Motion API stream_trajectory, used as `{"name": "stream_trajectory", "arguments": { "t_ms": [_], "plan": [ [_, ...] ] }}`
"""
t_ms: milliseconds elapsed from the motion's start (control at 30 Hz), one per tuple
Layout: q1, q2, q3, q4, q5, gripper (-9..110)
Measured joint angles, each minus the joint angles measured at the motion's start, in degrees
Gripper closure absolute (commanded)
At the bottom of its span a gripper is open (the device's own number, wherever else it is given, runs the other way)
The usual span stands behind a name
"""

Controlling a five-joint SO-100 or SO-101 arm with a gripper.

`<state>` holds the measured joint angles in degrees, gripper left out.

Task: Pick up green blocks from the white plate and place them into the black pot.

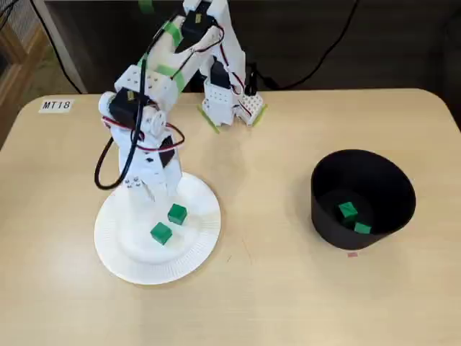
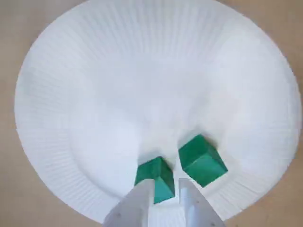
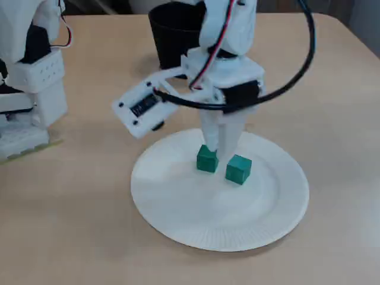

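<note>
The pincer [image 2: 166, 185] is hovering low over the white paper plate [image 2: 142, 71], tips narrowly parted and seemingly gripping nothing. It is right at one green block [image 2: 152, 171], with a second green block [image 2: 202, 160] lying beside it. Two more blocks [image 1: 348, 210] are sitting inside the black pot [image 1: 323, 207].

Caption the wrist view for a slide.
Open gripper poised at one green block on the white plate, second green block beside it.

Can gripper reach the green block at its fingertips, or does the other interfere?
Probably yes: the open gripper has the near block in line with its gap; the other block sits apart, right of it in the wrist view.
</note>
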<state>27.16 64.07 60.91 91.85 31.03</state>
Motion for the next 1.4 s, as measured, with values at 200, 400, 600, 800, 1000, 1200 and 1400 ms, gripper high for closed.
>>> {"name": "stream_trajectory", "arguments": {
  "t_ms": [200, 400, 600, 800, 1000, 1200, 1400],
  "plan": [
    [-0.4, -8.7, -17.9, 2.5, -16.8, 87],
    [-1.0, -8.3, -19.1, 3.6, -23.7, 79],
    [-1.0, -3.6, -10.4, 3.5, -26.0, 76],
    [-1.9, -0.5, -4.0, 3.5, -29.0, 76],
    [-2.3, -0.6, -4.0, 3.1, -30.1, 76],
    [-2.4, -2.6, -4.0, 3.1, -30.9, 74],
    [-2.6, -3.5, -3.4, 3.1, -31.6, 74]
  ]
}}
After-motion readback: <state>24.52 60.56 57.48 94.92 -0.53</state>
